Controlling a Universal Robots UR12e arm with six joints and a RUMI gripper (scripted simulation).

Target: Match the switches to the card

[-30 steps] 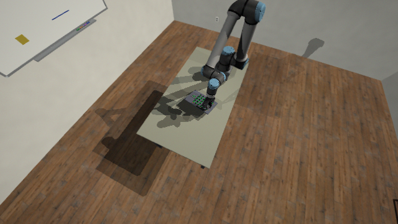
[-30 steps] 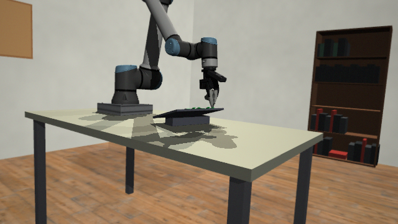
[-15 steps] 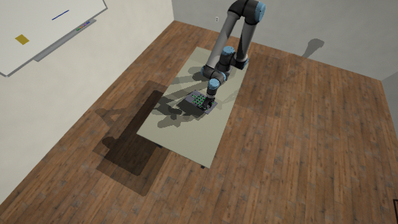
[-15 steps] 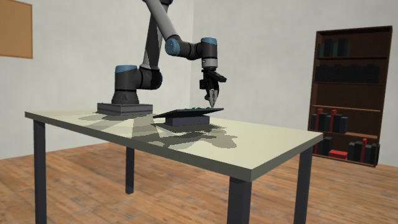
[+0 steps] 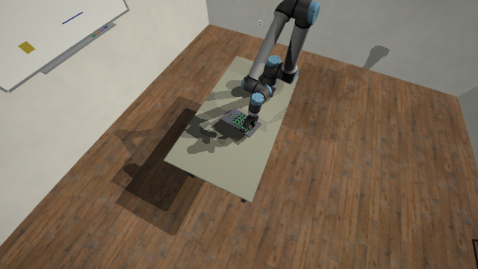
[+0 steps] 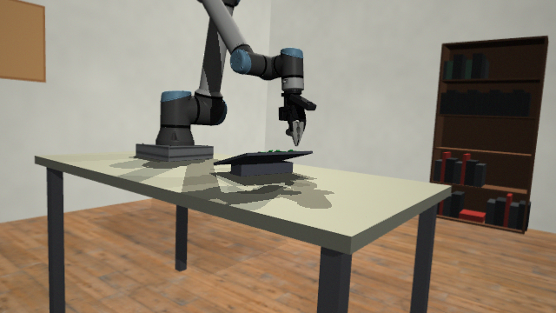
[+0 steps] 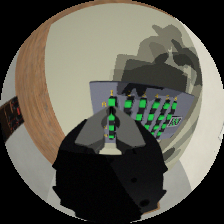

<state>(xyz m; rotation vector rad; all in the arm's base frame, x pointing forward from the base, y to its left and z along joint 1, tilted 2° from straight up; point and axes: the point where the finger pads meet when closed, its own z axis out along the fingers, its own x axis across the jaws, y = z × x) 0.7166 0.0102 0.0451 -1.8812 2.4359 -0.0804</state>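
A dark tilted switch panel (image 5: 231,115) (image 6: 261,157) (image 7: 99,91) stands on the table (image 5: 224,164) (image 6: 369,196). It carries a grid of rocker switches (image 5: 239,120) (image 7: 145,107) with green and dark grey halves. The small card (image 7: 175,121) sits at the grid's right edge in the wrist view; its squares are too small to read. My gripper (image 5: 251,125) (image 6: 297,143) (image 7: 111,106) is shut and empty. It hangs a little above the panel, over the leftmost column of switches in the wrist view, touching nothing.
The arm's base (image 6: 174,152) stands on the table behind the panel. A bookshelf (image 6: 486,130) stands against the far wall. A whiteboard (image 5: 56,33) hangs on the side wall. The floor is wood.
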